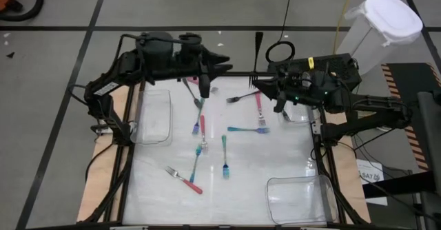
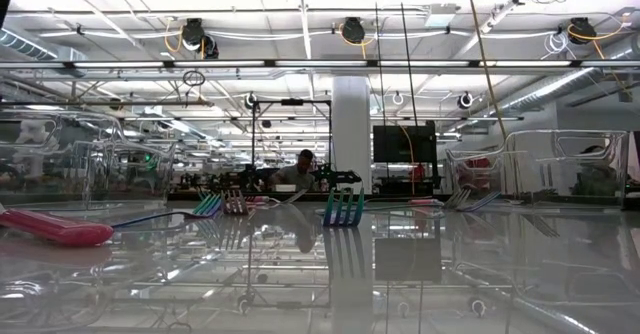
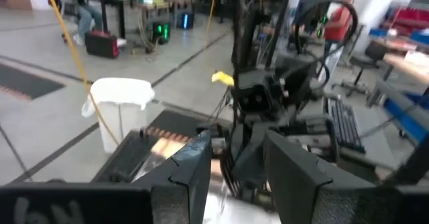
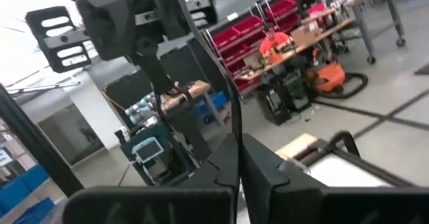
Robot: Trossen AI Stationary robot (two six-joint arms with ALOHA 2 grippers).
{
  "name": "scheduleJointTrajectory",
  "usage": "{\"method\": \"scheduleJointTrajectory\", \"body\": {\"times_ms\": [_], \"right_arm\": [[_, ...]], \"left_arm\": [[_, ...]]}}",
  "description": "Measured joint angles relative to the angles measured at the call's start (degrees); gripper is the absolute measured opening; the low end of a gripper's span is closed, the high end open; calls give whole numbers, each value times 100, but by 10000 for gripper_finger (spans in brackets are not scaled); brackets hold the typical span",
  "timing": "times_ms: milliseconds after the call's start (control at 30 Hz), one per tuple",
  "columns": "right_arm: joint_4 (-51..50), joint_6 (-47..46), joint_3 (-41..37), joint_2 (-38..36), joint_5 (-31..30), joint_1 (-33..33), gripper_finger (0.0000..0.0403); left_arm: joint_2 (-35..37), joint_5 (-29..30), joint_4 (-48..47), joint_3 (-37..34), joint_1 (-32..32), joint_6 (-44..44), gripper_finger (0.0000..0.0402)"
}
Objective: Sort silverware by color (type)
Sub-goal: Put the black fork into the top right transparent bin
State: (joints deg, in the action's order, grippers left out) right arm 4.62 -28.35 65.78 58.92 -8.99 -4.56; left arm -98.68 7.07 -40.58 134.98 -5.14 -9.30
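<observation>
My right gripper (image 1: 257,84) (image 4: 238,150) is raised at the far right, pointing level toward the left arm, shut on a slim black fork (image 1: 258,51) that stands up above it. Facing it from the far left, my left gripper (image 1: 226,63) (image 3: 238,177) is also raised and level. Its fingers are apart, with nothing plainly between them. Below them, forks with pink (image 1: 202,127), (image 1: 260,109) or teal (image 1: 248,129), (image 1: 224,154) handles and a dark one (image 1: 238,98) lie flat on the tabletop. Neither gripper shows in the low view. My right gripper pinches the black fork near its lower end (image 4: 231,133) between its two shut fingers. The fingers come level from the table's right and lie across the fork. The fork is lifted clear and stands nearly upright, its long part (image 4: 208,70) rising above the fingers.
A clear bin (image 1: 155,116) stands at the table's left, another (image 1: 300,199) at the near right corner, and a third (image 1: 298,114) lies under the right arm. More forks lie near the front (image 1: 186,178), (image 1: 198,158). A white lidded bin (image 1: 382,23) stands off the table.
</observation>
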Motion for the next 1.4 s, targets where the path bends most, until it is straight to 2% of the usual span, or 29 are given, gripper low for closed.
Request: {"method": "scheduleJointTrajectory", "body": {"times_ms": [200, 333, 433, 600, 700, 1100, 1400], "right_arm": [[143, 389, 480, 145, 43, -59, 0], [97, 598, 761, 188, 338, -243, 0], [40, 675, 928, 178, 607, -439, 0], [-77, 656, 983, 183, 1072, -728, 0], [-274, 565, 983, 181, 1226, -819, 0], [-631, 370, 981, 252, 1387, -836, 0], [-635, 307, 981, 301, 1530, -835, 0]], "left_arm": [[-111, -1, 577, 3, -64, -52, 139], [-197, -180, 839, -2, -63, -117, 146], [-271, -387, 1075, 2, -51, -144, 177], [-383, -407, 1227, 8, -62, -297, 245], [-463, -404, 1252, -3, -80, -321, 264], [-711, -208, 1456, 2, -73, -167, 235], [-872, -406, 1837, -4, -82, 39, 217]]}}
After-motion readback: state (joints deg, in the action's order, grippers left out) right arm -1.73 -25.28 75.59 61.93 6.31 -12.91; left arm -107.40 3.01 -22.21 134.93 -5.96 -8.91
